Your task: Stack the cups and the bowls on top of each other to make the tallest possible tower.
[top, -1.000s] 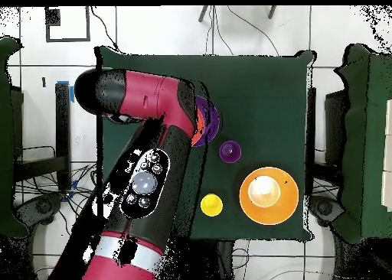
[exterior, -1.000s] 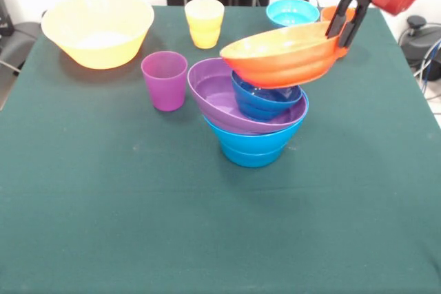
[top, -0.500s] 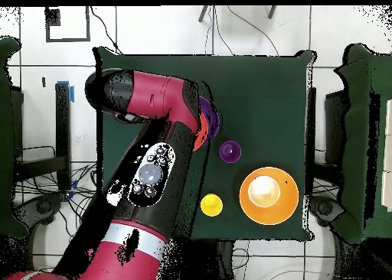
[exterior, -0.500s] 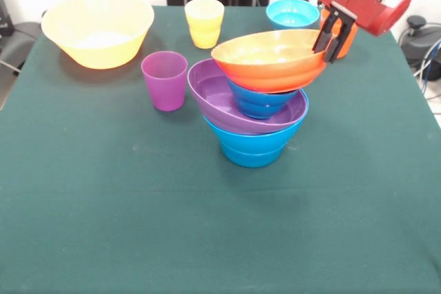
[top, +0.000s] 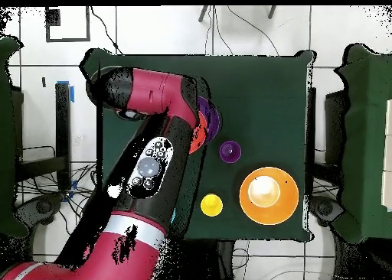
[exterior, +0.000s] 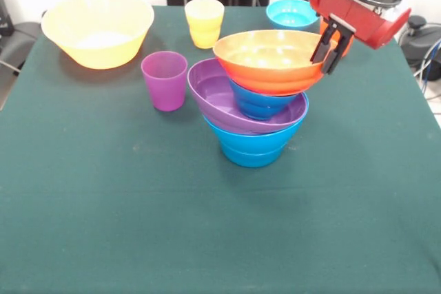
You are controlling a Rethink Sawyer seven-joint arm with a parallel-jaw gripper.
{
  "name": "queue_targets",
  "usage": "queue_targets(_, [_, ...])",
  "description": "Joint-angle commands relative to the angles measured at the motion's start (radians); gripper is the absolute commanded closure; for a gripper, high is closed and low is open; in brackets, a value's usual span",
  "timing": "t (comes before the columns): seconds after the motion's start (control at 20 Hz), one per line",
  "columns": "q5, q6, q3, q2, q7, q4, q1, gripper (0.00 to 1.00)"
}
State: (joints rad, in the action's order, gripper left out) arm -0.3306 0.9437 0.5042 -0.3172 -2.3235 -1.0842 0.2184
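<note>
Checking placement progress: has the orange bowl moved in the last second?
Yes. The orange bowl has dropped and levelled, now sitting in the dark blue bowl, judged against the static purple cup.

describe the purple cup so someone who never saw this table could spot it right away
On the green table, find the leaning stack of bowls near the middle. In the front view, the purple cup stands upright just left of it, apart from it. It is the only purple tumbler, far narrower than the purple bowl in the stack, and nearer the camera than the yellow cup.
</note>
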Motion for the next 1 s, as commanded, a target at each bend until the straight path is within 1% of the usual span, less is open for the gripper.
queue_targets(0.05, [0.089,-0.033,-0.036,0.035,-0.049,0.049,-0.019,1.00])
queue_targets(0.2, [0.094,-0.036,-0.024,0.070,-0.041,0.108,-0.037,1.00])
queue_targets(0.45, [0.111,-0.087,-0.003,0.145,-0.012,0.202,-0.072,1.00])
queue_targets(0.6, [0.111,-0.095,-0.009,0.157,0.016,0.221,-0.088,1.00])
queue_targets(0.85, [0.125,-0.104,-0.002,0.170,0.035,0.240,-0.098,1.00])
queue_targets(1.0, [0.136,-0.091,-0.003,0.170,0.044,0.249,-0.103,1.00])
